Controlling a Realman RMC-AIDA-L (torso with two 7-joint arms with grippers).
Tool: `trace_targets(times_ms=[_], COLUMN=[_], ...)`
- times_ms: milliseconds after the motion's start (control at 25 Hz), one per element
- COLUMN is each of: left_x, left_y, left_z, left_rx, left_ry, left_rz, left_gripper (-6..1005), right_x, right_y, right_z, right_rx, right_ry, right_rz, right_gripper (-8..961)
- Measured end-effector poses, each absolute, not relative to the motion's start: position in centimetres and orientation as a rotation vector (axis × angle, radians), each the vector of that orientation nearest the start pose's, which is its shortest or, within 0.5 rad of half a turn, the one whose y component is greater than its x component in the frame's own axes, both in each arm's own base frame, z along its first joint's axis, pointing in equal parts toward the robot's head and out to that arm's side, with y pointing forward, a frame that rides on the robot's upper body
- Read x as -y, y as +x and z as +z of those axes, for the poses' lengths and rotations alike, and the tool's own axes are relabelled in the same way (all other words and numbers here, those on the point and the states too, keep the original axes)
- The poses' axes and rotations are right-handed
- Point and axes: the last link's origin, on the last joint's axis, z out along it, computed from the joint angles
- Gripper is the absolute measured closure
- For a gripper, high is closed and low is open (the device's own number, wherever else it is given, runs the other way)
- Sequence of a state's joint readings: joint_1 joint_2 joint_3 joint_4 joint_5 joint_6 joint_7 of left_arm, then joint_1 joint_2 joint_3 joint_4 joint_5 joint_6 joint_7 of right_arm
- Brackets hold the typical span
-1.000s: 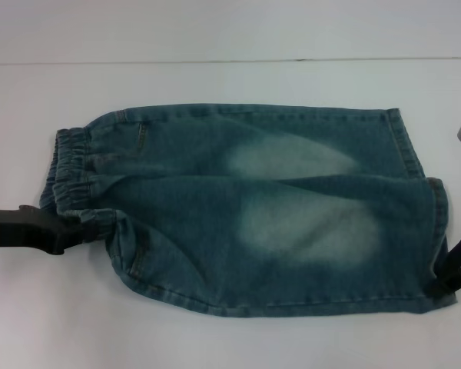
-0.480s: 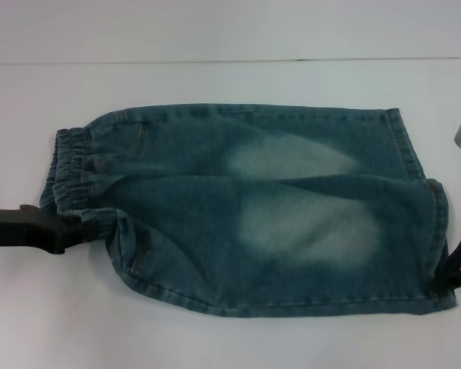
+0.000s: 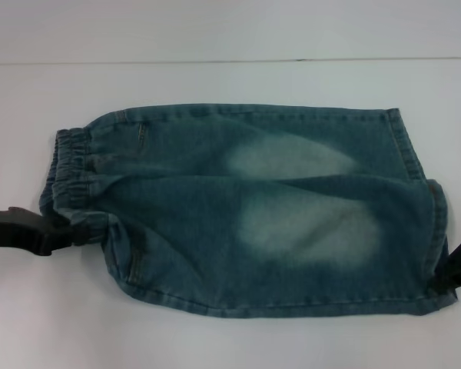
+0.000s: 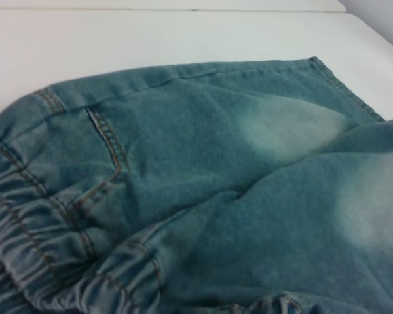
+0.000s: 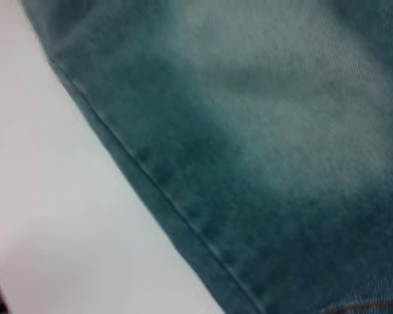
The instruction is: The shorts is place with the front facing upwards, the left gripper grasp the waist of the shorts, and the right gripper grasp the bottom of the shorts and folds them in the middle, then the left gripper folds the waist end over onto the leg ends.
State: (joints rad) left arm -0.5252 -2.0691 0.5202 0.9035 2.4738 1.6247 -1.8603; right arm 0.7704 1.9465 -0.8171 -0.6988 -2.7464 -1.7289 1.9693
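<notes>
On the plain white table [image 3: 230,338], the shorts [image 3: 253,207] lay flat mid-surface, the left gripper [image 3: 73,233] pinching the waist [image 3: 69,173] at nine o'clock, the right gripper [image 3: 455,273] at four o'clock, its jaws unreadable.

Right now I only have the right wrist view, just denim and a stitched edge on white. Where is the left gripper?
Observer: In the head view, the left gripper is at the near corner of the waist, on the robot's left.
Operator: And the right one?
Observer: The right gripper is at the near corner of the leg ends, partly cut off by the picture's edge.
Operator: Any fold yet?
Observer: No. The shorts lie spread on the table, both faded patches facing up.
</notes>
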Motion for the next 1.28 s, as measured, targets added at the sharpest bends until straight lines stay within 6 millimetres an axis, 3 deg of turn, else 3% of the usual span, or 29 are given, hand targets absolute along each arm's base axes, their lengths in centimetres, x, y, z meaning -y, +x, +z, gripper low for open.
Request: trace_targets(times_ms=[160,520,880,1040,1280], left_x=[-31.5,-30.4,-30.0,-31.0,-34.2], left_y=[-30.8,-31.2,-31.2,-30.8,-31.6], left_z=[5.3,6.4,7.5,8.2,7.8], left_rx=[1.230,1.280,1.316,1.332,1.419], left_ry=[-2.622,-2.685,-2.704,-2.648,-2.403], left_rz=[-0.207,-0.105,-0.098,-0.208,-0.227], left_gripper=[969,968,966,965,963], right_x=[-33.5,-31.7,-31.8,-33.3,-36.4], right_y=[27.2,26.4,26.1,26.0,26.9], right_z=[4.4,4.9,5.3,5.8,7.1], right_rx=[-1.130,-1.103,-1.067,-1.033,-1.113], right_ry=[-3.002,-3.168,-3.205,-3.116,-2.812], right_rz=[-0.418,-0.362,-0.266,-0.116,0.125], right_gripper=[930,931,931,931,931])
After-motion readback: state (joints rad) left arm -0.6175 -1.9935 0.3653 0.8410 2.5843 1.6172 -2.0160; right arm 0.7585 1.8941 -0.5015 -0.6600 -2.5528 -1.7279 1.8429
